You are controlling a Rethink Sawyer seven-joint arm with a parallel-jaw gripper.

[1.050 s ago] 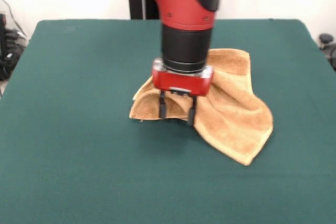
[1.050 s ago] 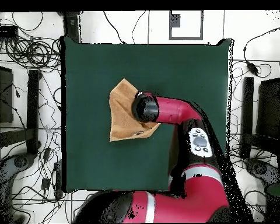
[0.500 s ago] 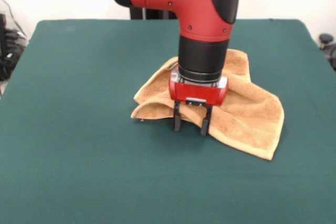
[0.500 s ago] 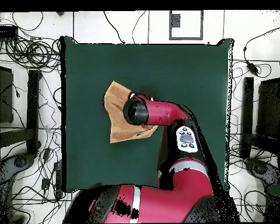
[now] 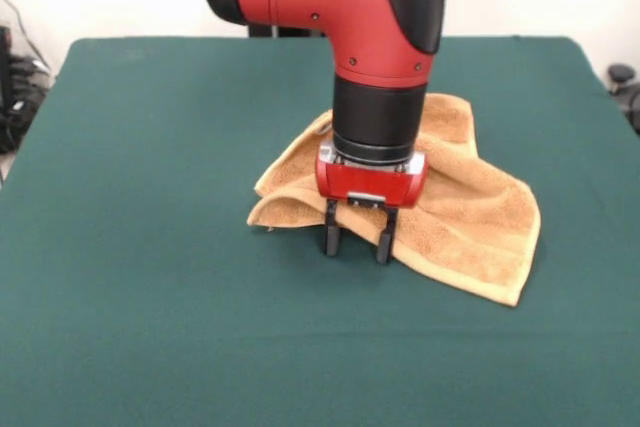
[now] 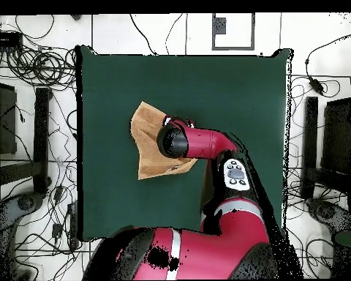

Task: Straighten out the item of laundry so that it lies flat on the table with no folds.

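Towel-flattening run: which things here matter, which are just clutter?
Job: towel, rumpled with folds; green table; gripper, fingers apart at the towel's near edge.
Clutter: cables on the floor around the table; dark stands beside it.

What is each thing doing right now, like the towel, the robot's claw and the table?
towel: crumpled and folded on itself, not flat, lying on the table.
gripper: open, pointing straight down at the towel's near edge, holding nothing.
table: covered in dark green cloth, with only the towel on it.
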